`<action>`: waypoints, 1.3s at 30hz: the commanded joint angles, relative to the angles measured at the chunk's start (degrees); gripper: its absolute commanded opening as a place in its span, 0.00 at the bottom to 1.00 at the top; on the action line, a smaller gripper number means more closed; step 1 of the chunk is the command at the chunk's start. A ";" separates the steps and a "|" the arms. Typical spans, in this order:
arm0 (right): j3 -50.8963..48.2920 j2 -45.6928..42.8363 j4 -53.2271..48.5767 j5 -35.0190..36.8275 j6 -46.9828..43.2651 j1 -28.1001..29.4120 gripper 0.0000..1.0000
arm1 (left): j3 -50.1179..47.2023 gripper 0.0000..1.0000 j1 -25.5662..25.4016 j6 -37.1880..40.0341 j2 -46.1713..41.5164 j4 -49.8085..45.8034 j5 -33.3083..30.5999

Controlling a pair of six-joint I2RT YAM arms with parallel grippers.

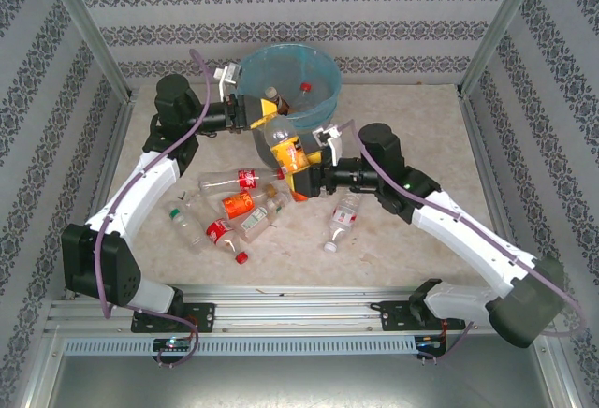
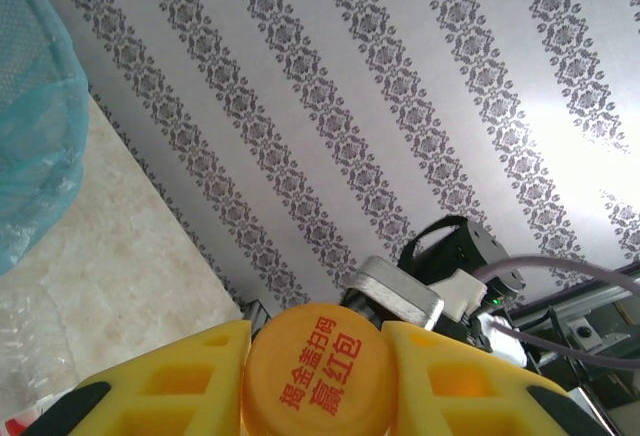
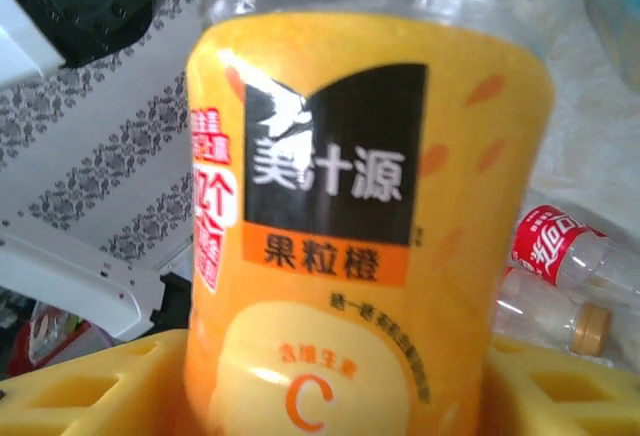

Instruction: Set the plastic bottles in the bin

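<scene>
- Orange-labelled clear plastic bottle [image 1: 288,149] sits between your grippers, just beside the round grey-blue bin [image 1: 329,99].
- Your right gripper [image 1: 302,177] is closed on its label; your left gripper [image 1: 261,114] clamps an orange cap [image 2: 318,371] (seemingly the same bottle's).

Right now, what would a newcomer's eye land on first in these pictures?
The orange-labelled bottle held just short of the bin, the left end effector pinching its orange cap and the right end effector clamped on its body. Then the loose bottles scattered on the table nearer the arm bases.
</scene>
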 commanded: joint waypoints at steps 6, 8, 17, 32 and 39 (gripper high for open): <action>-2.55 -10.93 -0.63 13.17 -3.76 -0.33 0.94 | 4.97 0.00 -0.29 2.22 0.14 4.04 -5.62; -3.78 -13.58 -1.46 15.66 -5.19 -0.37 0.96 | 8.19 0.00 -0.06 6.78 0.52 -0.46 -8.06; -9.32 -24.39 -1.31 27.30 -10.29 -1.32 0.98 | 21.24 0.00 0.38 13.11 6.22 -6.71 -31.44; -10.26 -26.10 -0.20 29.11 -9.83 -2.70 0.98 | 42.94 0.00 -2.90 38.70 19.74 -28.44 -51.16; -11.30 -23.55 3.56 30.49 -6.27 -2.70 0.98 | 40.52 0.00 -6.54 49.57 23.60 -29.99 -52.55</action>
